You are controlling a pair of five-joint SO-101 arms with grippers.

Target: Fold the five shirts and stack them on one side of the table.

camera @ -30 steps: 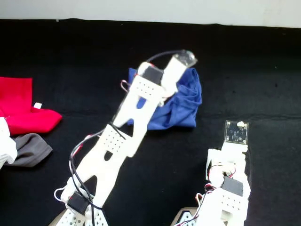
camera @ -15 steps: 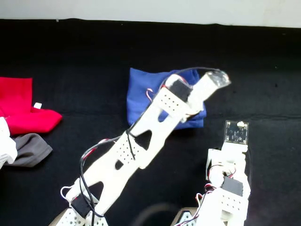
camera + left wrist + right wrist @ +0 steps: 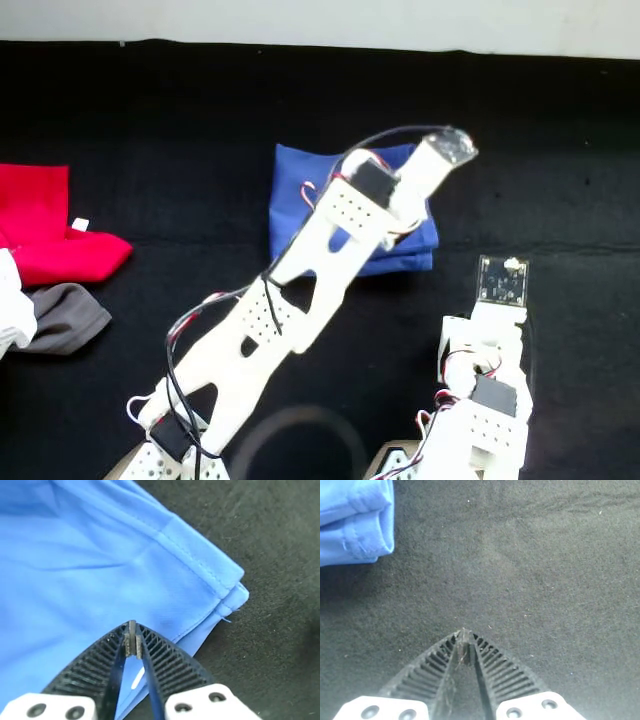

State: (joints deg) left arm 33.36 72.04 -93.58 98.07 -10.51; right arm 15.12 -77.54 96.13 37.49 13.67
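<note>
A table covered with black cloth takes most of the high view. The left arm is stretched from the near edge diagonally over the middle of the table, and its wrist is seen above the right part of the blue shirt. This shirt is folded into a rough rectangle and lies flat near the centre of the table, well apart from the other garments. The right arm is placed at the near right side, drawn back, with bare cloth under it.

At the left edge of the table a red shirt is laid, folded. Just beside it, nearer to the arms, a grey shirt is seen, and a white garment is touching it at the very edge.

In the left wrist view the left gripper is held over the blue shirt, close to its hemmed corner. Its fingertips are pressed together and no cloth is seen between them. In the right wrist view the right gripper is likewise closed on nothing, over the black cloth, and a corner of the blue shirt is seen farther off.
</note>
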